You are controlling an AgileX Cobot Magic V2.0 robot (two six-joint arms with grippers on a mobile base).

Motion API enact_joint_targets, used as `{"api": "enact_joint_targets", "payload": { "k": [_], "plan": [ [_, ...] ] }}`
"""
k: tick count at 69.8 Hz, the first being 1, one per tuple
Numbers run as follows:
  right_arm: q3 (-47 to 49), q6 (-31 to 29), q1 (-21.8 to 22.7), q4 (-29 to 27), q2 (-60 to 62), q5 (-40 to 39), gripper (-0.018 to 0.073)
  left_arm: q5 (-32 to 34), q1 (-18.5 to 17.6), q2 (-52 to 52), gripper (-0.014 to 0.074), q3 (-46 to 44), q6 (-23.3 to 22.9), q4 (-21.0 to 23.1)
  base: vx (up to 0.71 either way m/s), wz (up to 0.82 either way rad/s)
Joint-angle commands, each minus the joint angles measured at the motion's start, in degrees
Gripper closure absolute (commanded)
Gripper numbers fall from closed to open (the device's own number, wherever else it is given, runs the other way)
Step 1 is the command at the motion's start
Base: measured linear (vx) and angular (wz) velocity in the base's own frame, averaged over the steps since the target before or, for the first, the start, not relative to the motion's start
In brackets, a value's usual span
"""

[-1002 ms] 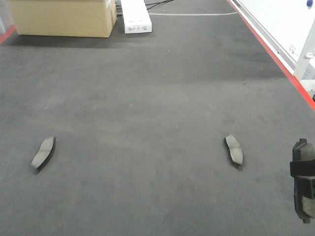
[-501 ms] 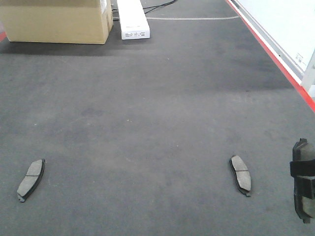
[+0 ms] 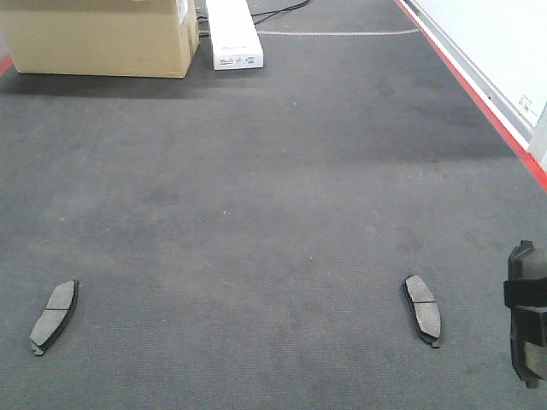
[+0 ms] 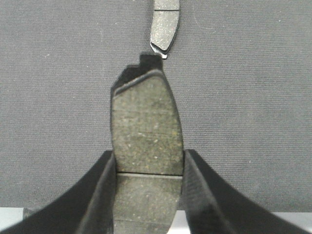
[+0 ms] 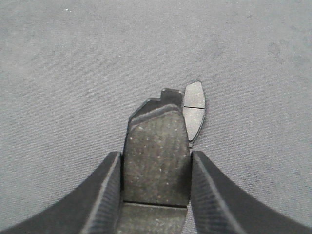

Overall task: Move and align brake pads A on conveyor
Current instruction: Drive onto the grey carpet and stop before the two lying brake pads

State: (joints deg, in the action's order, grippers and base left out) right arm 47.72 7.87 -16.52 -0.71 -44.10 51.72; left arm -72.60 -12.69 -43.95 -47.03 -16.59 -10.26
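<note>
1. Brake pads A: you have two lying on the conveyor (image 3: 273, 188), lower left (image 3: 54, 316) and lower right (image 3: 423, 309).
2. Left tool (image 4: 148, 183): clamped on a third pad (image 4: 146, 136).
3. Right tool (image 5: 155, 187): clamped on a fourth pad (image 5: 157, 156).

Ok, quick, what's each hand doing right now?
Left hand: closed on a brake pad.
Right hand: closed on another brake pad.
</note>
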Motion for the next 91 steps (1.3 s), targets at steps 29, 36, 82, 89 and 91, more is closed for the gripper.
{"api": "enact_joint_targets", "payload": {
  "k": [29,36,82,89,91],
  "plan": [
    [1.6,-0.4,0.1,0.4,0.2,-4.1,0.0567,0.7,0.1,0.3,0.0603,-1.7,-0.1,-0.7,0.00,0.00],
    [1.6,-0.4,0.1,0.4,0.2,-4.1,0.0567,0.9,0.1,0.3,0.0603,-1.7,-0.1,-0.7,0.00,0.00],
    [1.6,-0.4,0.1,0.4,0.2,-4.1,0.0567,9.9,0.1,0.0,0.0603,-1.7,0.8,6.0,0.00,0.00],
    [1.6,-0.4,0.1,0.4,0.2,-4.1,0.0567,16.7,0.1,-2.2,0.0603,-1.7,3.0,10.3,0.00,0.00],
    [1.6,-0.4,0.1,0.4,0.2,-4.1,0.0567,18.0,0.1,-3.3,0.0603,-1.7,3.0,10.7,0.00,0.00]
  ]
}}
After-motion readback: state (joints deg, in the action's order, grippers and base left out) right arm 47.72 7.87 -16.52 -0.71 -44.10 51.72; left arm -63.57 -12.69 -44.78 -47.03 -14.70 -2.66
